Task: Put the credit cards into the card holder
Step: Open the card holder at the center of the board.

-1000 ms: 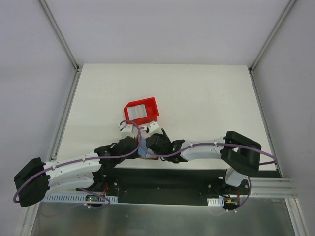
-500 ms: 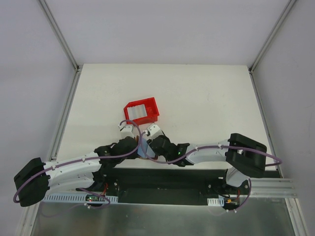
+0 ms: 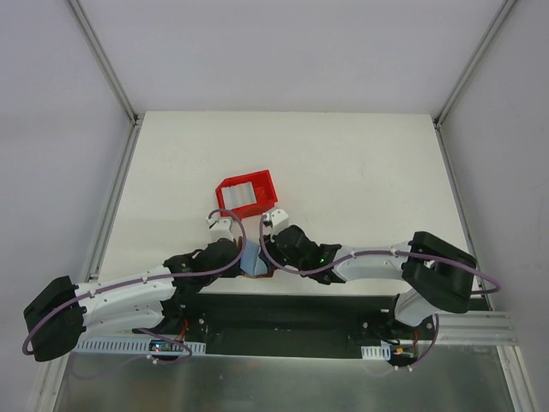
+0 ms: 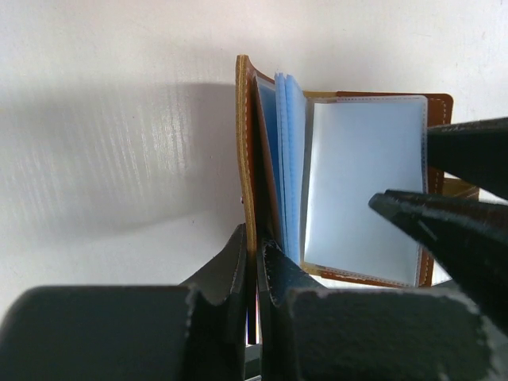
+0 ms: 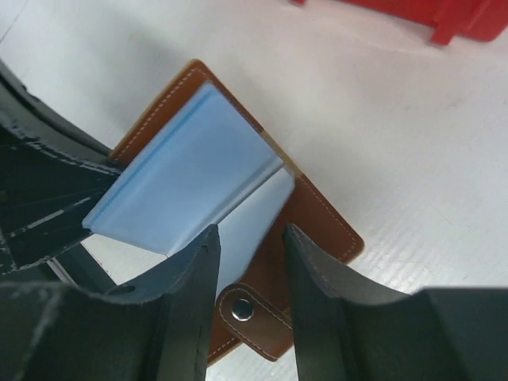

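Note:
The card holder (image 3: pixel 254 257) lies open near the table's front edge, brown outside with pale blue sleeves fanned up (image 5: pixel 190 175). My left gripper (image 4: pixel 255 254) is shut on its raised brown cover (image 4: pixel 244 143), holding it upright. My right gripper (image 5: pixel 251 234) hovers open just above the flat half. Its fingers straddle a clear sleeve and the snap tab (image 5: pixel 242 308) and pinch nothing. In the left wrist view one right finger (image 4: pixel 452 230) rests over the clear sleeve (image 4: pixel 361 182). The credit cards (image 3: pixel 244 194) lie pale grey in the red tray (image 3: pixel 226 203).
The red tray stands just beyond the card holder, and its corner (image 5: pixel 444 20) shows at the top of the right wrist view. Both arms crowd together at the card holder. White table (image 3: pixel 360 180) spreads right and back, with metal rails (image 3: pixel 116 180) along the sides.
My right arm has tilted its gripper and its jaws have narrowed. More of the blue sleeves shows between the two grippers. The left gripper has kept its hold.

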